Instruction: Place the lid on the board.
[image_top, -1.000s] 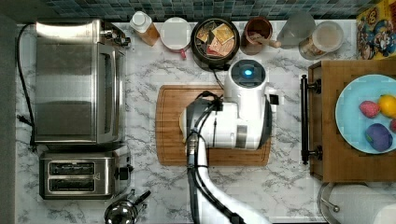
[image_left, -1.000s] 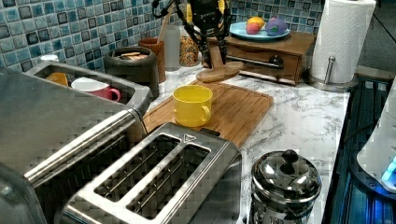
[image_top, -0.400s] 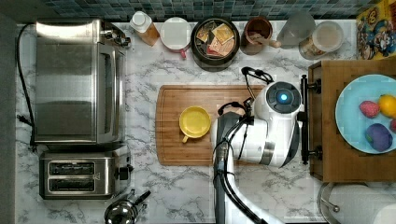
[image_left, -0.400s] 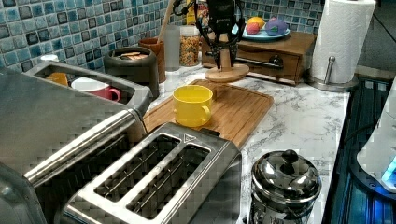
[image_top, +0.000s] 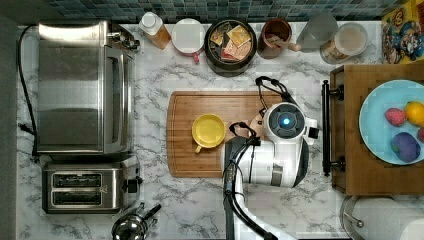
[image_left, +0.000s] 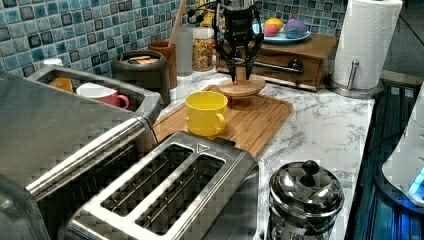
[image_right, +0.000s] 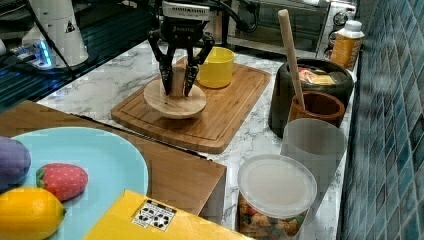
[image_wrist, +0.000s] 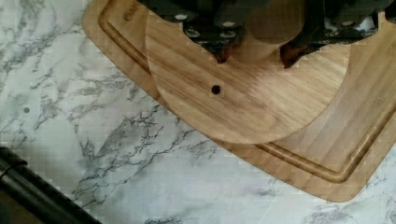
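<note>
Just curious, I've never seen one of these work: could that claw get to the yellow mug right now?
Probably not yet. The claw is shut on the wooden lid, so it's occupied. Otherwise the yellow mug stands close by on the board with nothing between them.

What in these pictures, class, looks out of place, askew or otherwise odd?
The round wooden lid, gripped by its knob in the gripper, hangs over the end of the light-brown bamboo cutting board nearest the dark wooden tray, partly overhanging the marble. Otherwise nothing looks spilled or damaged.
</note>
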